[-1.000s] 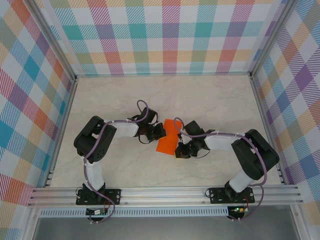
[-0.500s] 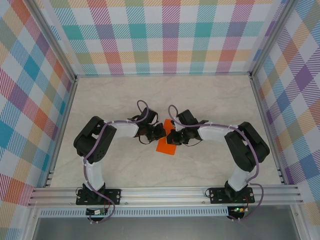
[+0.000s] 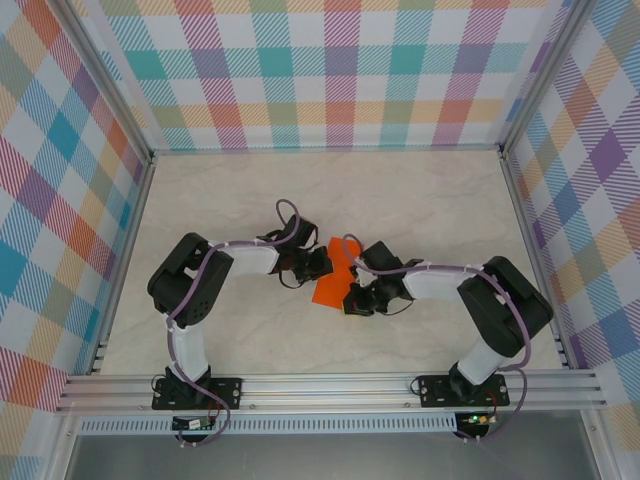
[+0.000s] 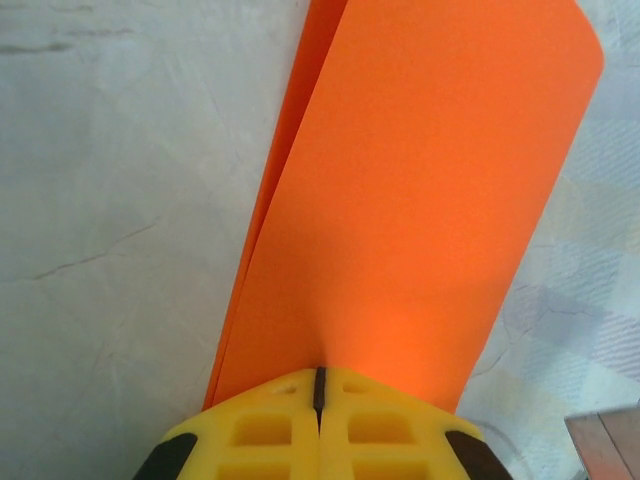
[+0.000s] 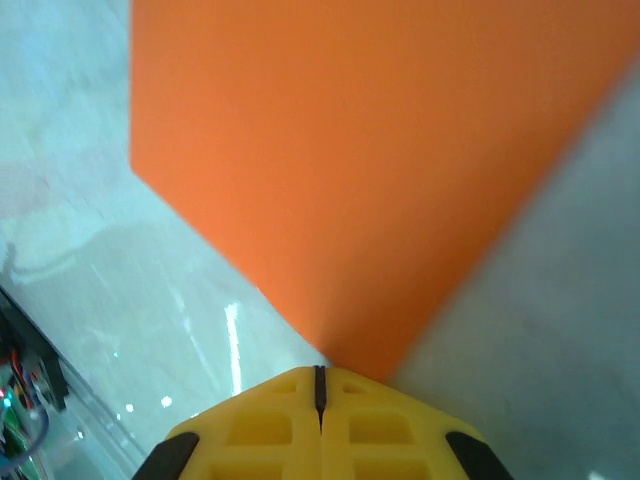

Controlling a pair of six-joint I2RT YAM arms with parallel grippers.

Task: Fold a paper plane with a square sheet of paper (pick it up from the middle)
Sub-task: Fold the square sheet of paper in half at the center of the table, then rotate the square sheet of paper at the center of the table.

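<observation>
Item, nearest: my right gripper (image 3: 352,296), jaws pressed together and sliding along the edge of the square sheet of paper (image 3: 334,282). Over the last second it has been swinging toward the far side, close up to its partner, and it is now settling back at the near-right end of the sheet, roughly where it began. Item, middle: the sheet itself, orange, sitting between my two grippers near the centre of the table (image 3: 430,200). It is keeping the same length and place as half a second ago. My left wrist view is showing two layers, one edge peeking out beside the other, so I am judging that a first half-fold is being formed or drawn taut. No nose or wings are showing yet, so most of the plane is still to make. Whether the sheet is resting on the table or hanging just above it, I cannot tell. Item, farther: my left gripper (image 3: 323,266), jaws likewise pressed together on the sheet's left edge, keeping the same spot as a second ago. Pose: both forearms are reaching inward with elbows out to left and right and wrists low, fingertips facing each other across the paper.
</observation>
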